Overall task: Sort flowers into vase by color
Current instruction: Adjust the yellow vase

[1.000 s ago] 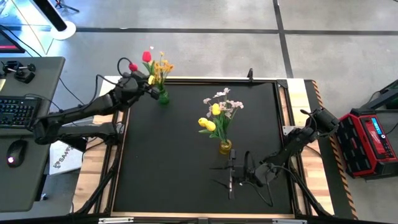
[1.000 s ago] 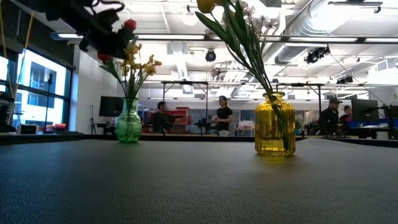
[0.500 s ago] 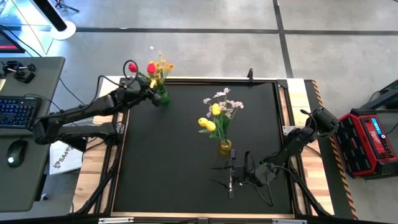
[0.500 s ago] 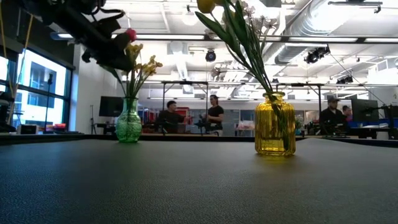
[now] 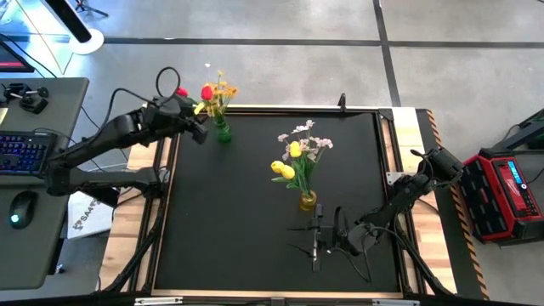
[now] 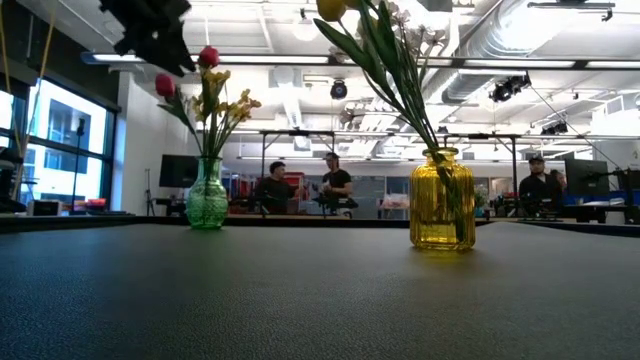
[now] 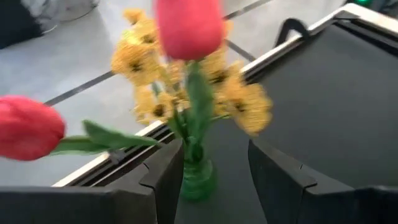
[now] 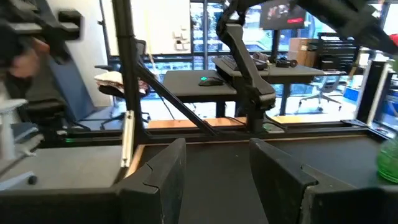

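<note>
The green vase (image 5: pixel 223 133) sits at the far left corner of the black counter (image 5: pixel 255 221), holding two red blooms (image 5: pixel 206 92) and the orange-yellow sprig (image 5: pixel 223 88). In the low view one red bloom (image 6: pixel 208 56) stands up top and the other (image 6: pixel 165 85) leans out to the side. The left gripper (image 5: pixel 198 129) hovers just beside that vase on its outer side, jaws open with nothing in them; its wrist view looks straight between its fingers (image 7: pixel 166 180) at the vase (image 7: pixel 198 180) and blooms. The yellow vase (image 5: pixel 308 201) stands right of the counter's middle with both yellow tulips (image 5: pixel 287 167) and the pale pink-white sprig (image 5: pixel 306 136) in it. The right gripper (image 5: pixel 316 240) hangs above the counter near the front edge, just in front of the yellow vase, jaws open and empty. People sit way back in the room.
</note>
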Motion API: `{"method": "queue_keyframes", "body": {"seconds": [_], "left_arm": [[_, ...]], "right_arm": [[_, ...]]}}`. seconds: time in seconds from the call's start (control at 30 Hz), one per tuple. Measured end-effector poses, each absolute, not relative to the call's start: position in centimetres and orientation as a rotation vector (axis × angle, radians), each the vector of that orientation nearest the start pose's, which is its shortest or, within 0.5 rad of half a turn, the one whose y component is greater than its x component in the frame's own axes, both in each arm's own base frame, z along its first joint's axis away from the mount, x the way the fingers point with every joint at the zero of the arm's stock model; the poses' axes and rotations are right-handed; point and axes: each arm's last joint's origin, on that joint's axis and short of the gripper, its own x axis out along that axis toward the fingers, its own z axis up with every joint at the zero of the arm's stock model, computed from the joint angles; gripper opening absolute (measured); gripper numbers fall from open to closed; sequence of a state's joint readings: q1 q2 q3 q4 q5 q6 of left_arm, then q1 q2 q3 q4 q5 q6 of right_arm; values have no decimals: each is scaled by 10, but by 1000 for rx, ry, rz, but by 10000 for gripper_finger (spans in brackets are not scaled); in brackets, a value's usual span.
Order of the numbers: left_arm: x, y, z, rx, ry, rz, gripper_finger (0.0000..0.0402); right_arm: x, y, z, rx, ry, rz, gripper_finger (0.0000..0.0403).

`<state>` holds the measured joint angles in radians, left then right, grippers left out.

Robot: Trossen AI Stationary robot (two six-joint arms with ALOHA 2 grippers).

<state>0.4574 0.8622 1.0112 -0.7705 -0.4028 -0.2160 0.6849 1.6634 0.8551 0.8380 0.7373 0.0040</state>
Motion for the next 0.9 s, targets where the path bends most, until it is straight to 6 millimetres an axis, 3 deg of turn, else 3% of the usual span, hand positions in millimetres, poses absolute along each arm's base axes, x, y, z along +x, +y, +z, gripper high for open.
{"method": "queue_keyframes", "body": {"seconds": [0.2,0.43,0.53,0.67,0.9], "left_arm": [[142,56,355,-190,485,749,168],[162,16,354,-146,377,529,168],[174,-4,338,-121,314,403,168],[188,-34,299,-124,236,272,168],[192,-77,226,-250,196,110,168]], "right_arm": [[273,203,235,14,6,-227,165],[224,191,273,126,158,-96,165],[203,180,276,185,272,-90,165],[191,174,259,213,429,-147,165],[204,184,220,216,612,-163,171]]}}
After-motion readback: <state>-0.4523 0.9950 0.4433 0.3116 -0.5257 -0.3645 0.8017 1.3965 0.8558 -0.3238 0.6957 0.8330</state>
